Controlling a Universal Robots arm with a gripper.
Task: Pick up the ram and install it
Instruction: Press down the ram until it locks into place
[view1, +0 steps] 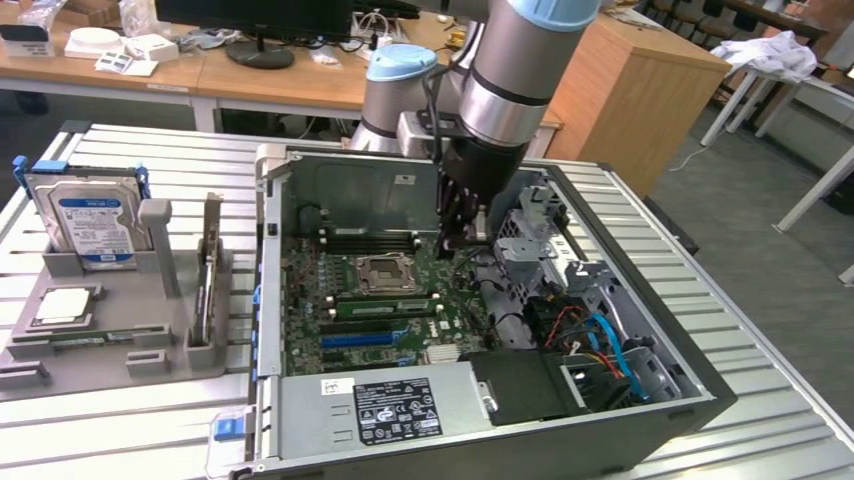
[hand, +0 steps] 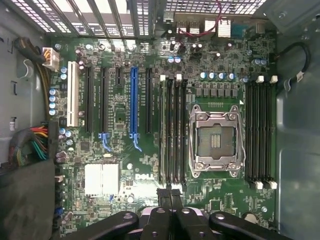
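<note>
Install step, near done: your gripper (hand: 170, 192), jaws closed and empty, hangs at the end of the memory slots (hand: 176, 130) where the ram (view1: 380, 306) looks seated; any press must land square on its edge.

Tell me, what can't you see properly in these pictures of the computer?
- Exterior view: the words on the hard drive are too small to read.
- Exterior view: the arm hides part of the motherboard behind it.
- Wrist view: the shut jaws cover a strip of the motherboard.
- Wrist view: the memory slots are seen from straight above, so a stick shows only its thin edge.
</note>
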